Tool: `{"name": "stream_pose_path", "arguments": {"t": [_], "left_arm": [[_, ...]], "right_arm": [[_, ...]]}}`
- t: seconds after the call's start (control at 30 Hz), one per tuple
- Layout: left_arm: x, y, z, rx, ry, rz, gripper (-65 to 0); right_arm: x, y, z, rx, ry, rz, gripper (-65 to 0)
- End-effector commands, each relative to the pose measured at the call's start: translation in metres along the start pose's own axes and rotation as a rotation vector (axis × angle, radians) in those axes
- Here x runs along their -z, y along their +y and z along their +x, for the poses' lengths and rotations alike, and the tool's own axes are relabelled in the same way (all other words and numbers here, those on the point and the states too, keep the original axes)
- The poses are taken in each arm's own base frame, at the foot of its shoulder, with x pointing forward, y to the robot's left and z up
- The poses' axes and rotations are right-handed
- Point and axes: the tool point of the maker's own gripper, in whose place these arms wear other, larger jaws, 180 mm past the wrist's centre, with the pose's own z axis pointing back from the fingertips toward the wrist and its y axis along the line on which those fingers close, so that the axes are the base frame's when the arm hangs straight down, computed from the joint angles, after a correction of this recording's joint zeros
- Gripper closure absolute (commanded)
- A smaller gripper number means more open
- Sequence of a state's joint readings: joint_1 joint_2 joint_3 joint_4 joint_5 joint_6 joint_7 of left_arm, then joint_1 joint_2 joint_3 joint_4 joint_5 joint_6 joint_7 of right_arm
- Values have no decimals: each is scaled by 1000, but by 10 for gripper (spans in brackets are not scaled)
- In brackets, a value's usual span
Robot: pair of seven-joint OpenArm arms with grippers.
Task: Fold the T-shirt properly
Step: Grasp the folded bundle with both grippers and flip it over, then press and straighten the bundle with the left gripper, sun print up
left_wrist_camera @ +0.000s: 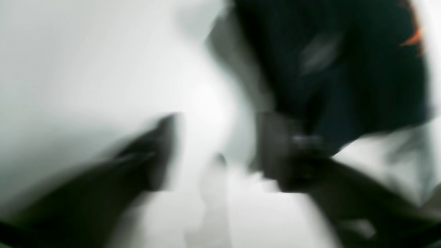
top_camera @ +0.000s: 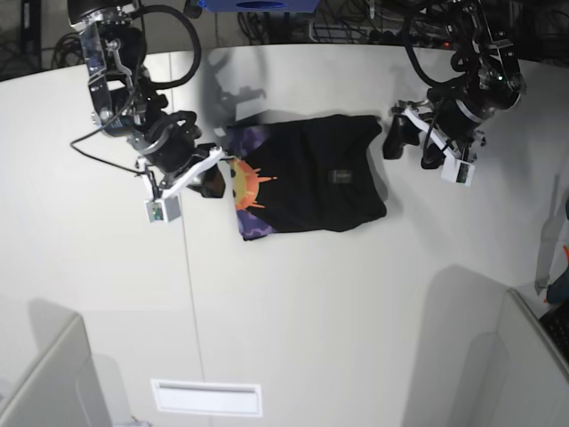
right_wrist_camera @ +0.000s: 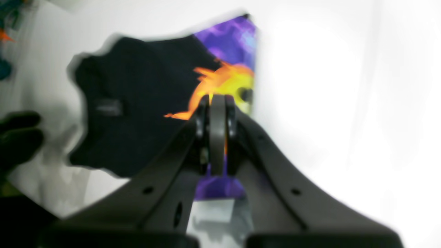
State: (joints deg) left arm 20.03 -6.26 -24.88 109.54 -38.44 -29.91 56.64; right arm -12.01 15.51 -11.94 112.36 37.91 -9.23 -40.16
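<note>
- While its jaws pinched the T-shirt (top_camera: 307, 173) edge, the right tool (right_wrist_camera: 217, 113) seemed placed for folding.
- Left tool (top_camera: 411, 140) hung spread, beside the shirt over the bench (top_camera: 356, 311).

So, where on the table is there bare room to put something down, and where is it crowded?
The table is bare across the whole near half, below the T-shirt, and along its left edge. It is crowded in the far middle: the right end effector sits at the T-shirt's printed edge, and the left end effector hangs beside its other edge.
</note>
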Motion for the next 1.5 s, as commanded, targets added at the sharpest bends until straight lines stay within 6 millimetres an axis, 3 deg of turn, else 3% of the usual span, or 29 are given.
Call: {"name": "stream_pose_path", "arguments": {"t": [0.0, 0.03, 0.1, 0.2, 0.33, 0.5, 0.57, 0.67, 0.7, 0.77, 0.83, 0.93, 1.0, 1.2, 1.27, 1.47], "left_arm": [[-1, -5, 11, -15, -48, -39, -592], [1, -10, 13, -59, -68, -81, -650], [9, -16, 22, -147, -114, -158, -650], [34, -22, 21, -226, -95, -232, -650], [70, -36, 3, -325, -1, -281, -650], [93, -53, 1, -398, 22, -321, -650], [100, -52, -4, -426, 42, -322, -650], [110, -42, -28, -471, 124, -258, -650], [114, -43, -38, -469, 167, -239, -634], [121, -50, -51, -436, 228, -226, -485], [126, -58, -54, -379, 268, -228, -268], [126, -51, -53, -243, 318, -205, 0], [127, -44, -46, -123, 363, -191, 0], [120, -27, -32, 382, 598, -159, 0], [121, -31, -25, 549, 640, -163, 0], [132, -76, -15, 1003, 661, -263, 0]], "right_arm": [[-4, 4, 11, -11, -40, 16, 0], [-4, 2, 9, -12, -36, 11, 0], [-5, -1, 5, -14, -25, 6, 0], [-5, 1, 4, -19, -22, 11, 0], [-5, 1, 4, -19, -20, 11, 0], [-5, 1, 4, -19, -19, 11, 0], [-5, 1, 4, -19, -20, 11, 0], [-6, 0, 5, -18, -24, 8, 0], [-6, -1, 6, -18, -26, 6, 0], [-6, -1, 6, -18, -26, 6, 0], [-6, -1, 6, -18, -26, 6, 0], [-6, -2, 7, -19, -30, 5, 0], [-6, -4, 9, -16, -35, -2, 0], [-20, -42, 8, 53, -53, -99, 0], [-25, -52, 3, 71, -49, -127, 0], [-41, -79, -15, 134, -37, -206, 0]]}}
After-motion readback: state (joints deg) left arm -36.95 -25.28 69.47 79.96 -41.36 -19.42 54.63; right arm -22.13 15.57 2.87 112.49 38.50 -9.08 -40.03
